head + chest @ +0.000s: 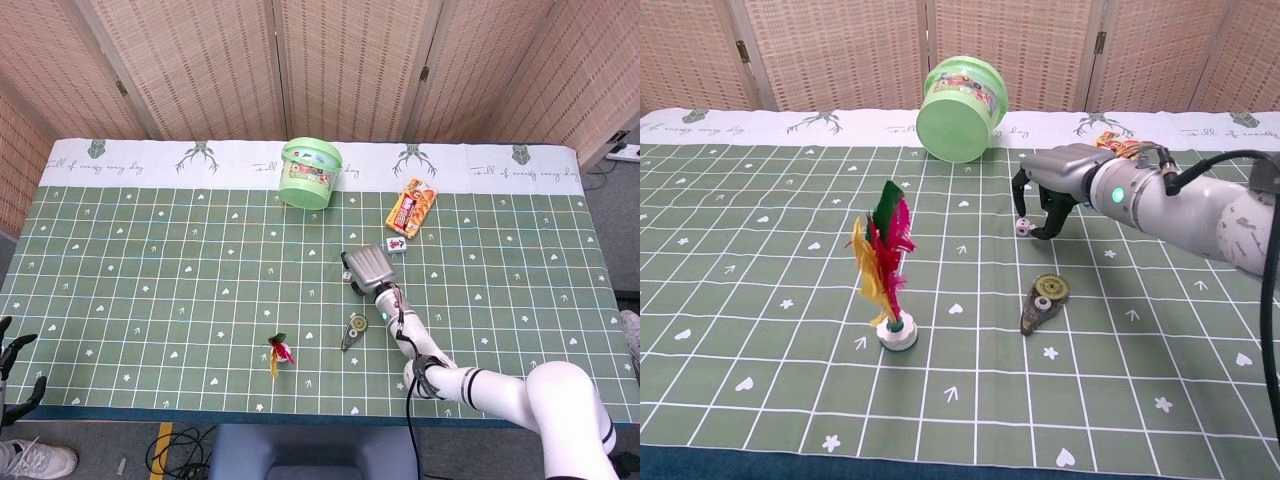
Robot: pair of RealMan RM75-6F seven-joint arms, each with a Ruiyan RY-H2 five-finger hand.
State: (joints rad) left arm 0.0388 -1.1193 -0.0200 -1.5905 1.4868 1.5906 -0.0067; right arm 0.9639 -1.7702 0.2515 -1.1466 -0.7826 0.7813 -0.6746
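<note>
My right hand (366,268) (1045,190) hangs low over the green grid cloth near the table's middle, fingers apart and curved downward, holding nothing. A small white die (1022,228) lies just below its fingertips, between thumb and fingers; I cannot tell whether they touch it. In the head view the die shows at the fingertips. My left hand (14,362) shows at the bottom left corner, off the table's front edge, fingers spread and empty.
A green bucket (310,172) (962,97) lies tipped at the back. An orange snack packet (411,208) and a small mahjong tile (397,245) lie behind the right hand. A correction tape (1043,302) and a feathered shuttlecock (887,265) stand nearer the front.
</note>
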